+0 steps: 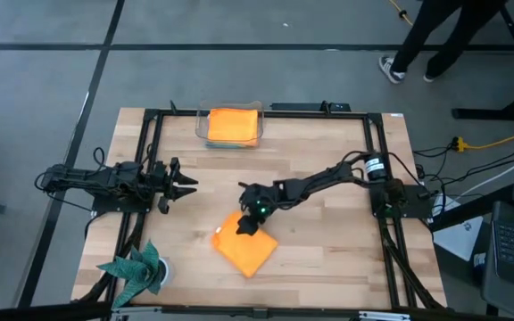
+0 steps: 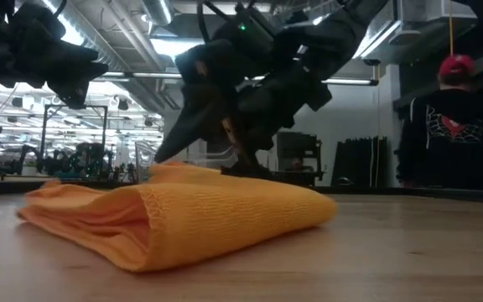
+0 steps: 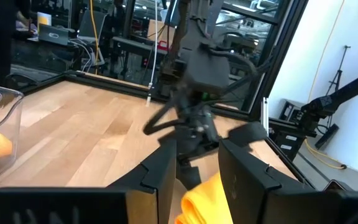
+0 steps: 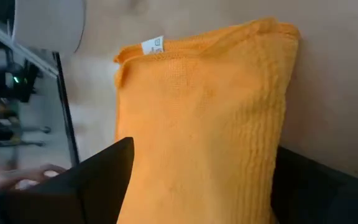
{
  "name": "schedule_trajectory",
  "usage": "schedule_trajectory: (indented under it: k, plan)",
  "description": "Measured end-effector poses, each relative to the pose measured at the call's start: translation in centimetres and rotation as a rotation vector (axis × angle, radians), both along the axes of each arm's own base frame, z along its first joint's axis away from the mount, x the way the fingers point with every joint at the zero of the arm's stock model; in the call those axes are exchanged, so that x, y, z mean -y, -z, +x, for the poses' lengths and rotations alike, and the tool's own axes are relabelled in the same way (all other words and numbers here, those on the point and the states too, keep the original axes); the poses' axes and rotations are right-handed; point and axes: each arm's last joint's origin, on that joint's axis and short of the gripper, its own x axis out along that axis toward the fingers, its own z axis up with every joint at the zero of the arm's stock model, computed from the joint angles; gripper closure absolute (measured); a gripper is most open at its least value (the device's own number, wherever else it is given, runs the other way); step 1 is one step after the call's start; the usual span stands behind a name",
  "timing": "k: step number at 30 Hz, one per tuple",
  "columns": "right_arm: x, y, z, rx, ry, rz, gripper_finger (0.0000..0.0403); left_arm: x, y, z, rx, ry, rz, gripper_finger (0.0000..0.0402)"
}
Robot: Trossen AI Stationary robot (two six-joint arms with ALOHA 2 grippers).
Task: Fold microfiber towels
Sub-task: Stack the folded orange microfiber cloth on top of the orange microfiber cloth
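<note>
High view: right gripper (image 1: 251, 219), fingers spread wide, sits over folded orange towel (image 1: 246, 250) nr desk's (image 1: 328, 259) front edge. Left gripper (image 1: 186, 185) part-open, holding nothing, w/ bare wood between them.

Even overhead light, blurred wrist views

The orange towel (image 4: 204, 124) is soft knitted cloth with fine ribs and a small white tag (image 4: 153, 45). The table (image 1: 328, 259) is pale wood with a smooth matt finish. The bin (image 1: 205, 132) is clear glossy plastic.
</note>
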Motion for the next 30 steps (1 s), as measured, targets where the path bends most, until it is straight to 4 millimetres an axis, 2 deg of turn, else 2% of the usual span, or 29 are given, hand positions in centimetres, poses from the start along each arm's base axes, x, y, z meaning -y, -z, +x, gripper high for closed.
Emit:
schedule_trajectory:
  k: [3,7,12,15,16,22,25,30]
  plan:
    - [-0.7,-0.3,0.4,0.03,-0.02,-0.059,0.0094,0.0,0.0,0.0,0.0,0.0,0.0,0.0289]
    - [-1.9,-0.2,0.3,0.04,-0.032,-0.116,0.0155,0.0,0.0,0.0,0.0,0.0,0.0,0.0289]
    - [-3.3,0.6,0.2,0.039,-0.055,-0.125,0.0274,0.0,0.0,0.0,0.0,-0.001,0.0,0.0289]
    - [-3.4,0.5,0.2,0.031,-0.041,-0.092,0.0365,0.0,0.0,0.0,0.0,-0.001,0.0,0.0289]
    - [-3.2,0.5,0.3,0.032,-0.037,-0.076,0.0381,0.0,0.0,0.0,0.0,-0.001,0.0,0.0289]
    - [-1.3,-2.5,2.6,0.082,-0.038,-0.077,0.0394,0.0,0.0,0.0,0.0,0.0,0.0,0.0289]
    - [0.3,-6.2,4.8,0.182,-0.064,-0.117,0.0394,0.0,0.0,0.0,0.0,0.0,0.0,0.0289]
    - [2.7,-11.2,6.3,0.197,-0.126,-0.248,0.0394,0.0,0.0,0.0,-0.001,0.001,0.0,0.0289]
